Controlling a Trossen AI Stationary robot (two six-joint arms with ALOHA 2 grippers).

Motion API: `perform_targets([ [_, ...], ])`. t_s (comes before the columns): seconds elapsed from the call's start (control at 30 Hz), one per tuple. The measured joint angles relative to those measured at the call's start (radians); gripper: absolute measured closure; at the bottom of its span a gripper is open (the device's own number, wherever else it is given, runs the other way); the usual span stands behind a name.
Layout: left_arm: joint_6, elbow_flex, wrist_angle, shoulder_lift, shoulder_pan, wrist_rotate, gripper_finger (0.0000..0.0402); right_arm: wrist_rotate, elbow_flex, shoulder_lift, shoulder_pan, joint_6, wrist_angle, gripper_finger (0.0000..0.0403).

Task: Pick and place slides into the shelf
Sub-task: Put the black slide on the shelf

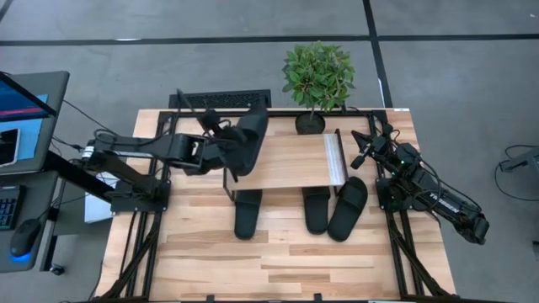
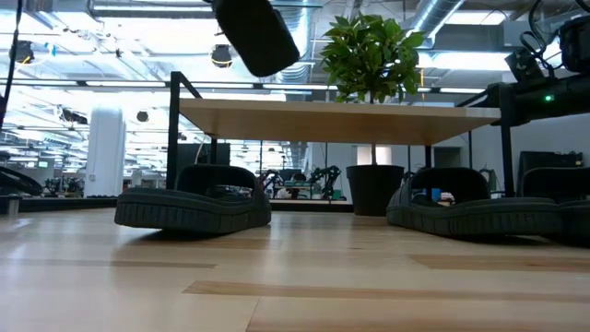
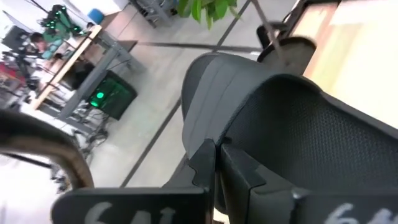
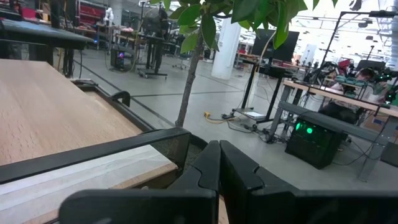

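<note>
One black slide [image 1: 247,137] is lifted over the left end of the shelf [image 1: 282,160], held by my left gripper [image 1: 210,148]; in the low view the held slide [image 2: 253,32] hangs above the shelf board [image 2: 332,118]. Three more slides lie sole-down on the table, all but the rightmost with their far ends under the shelf: one on the left [image 1: 248,210] and two on the right [image 1: 316,209] [image 1: 348,209]. My right gripper [image 1: 362,145] is shut and hovers at the shelf's right end, past the pale strip [image 1: 335,158], touching nothing. My left gripper [image 3: 216,163] is shut on the slide's side edge [image 3: 239,140], between the smooth strap [image 3: 208,87] and the textured footbed [image 3: 311,124]. It comes level from the table's left. The fingers [image 3: 202,165] hide the exact spot. The slide is lifted clear and tipped on its side.
A potted plant [image 1: 318,74] stands at the table's far edge behind the shelf, its pot [image 2: 373,189] visible under the board. A black grille [image 1: 221,101] lies at the far left edge. Bare tabletop [image 1: 278,261] stretches along the near side. Thin black shelf legs [image 2: 173,138] stand at the corners.
</note>
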Motion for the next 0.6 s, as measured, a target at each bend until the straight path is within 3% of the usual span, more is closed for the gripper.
perform_targets([
  [0.33,-0.179,-0.001,-0.181,0.017,-0.046,-0.083,0.0401,0.000,0.000,0.000,0.000,0.000,0.000,0.0403],
  [0.6,-0.256,-0.013,-0.205,0.017,-0.108,-0.098,0.0401,0.000,0.000,0.000,0.000,0.000,0.000,0.0403],
])
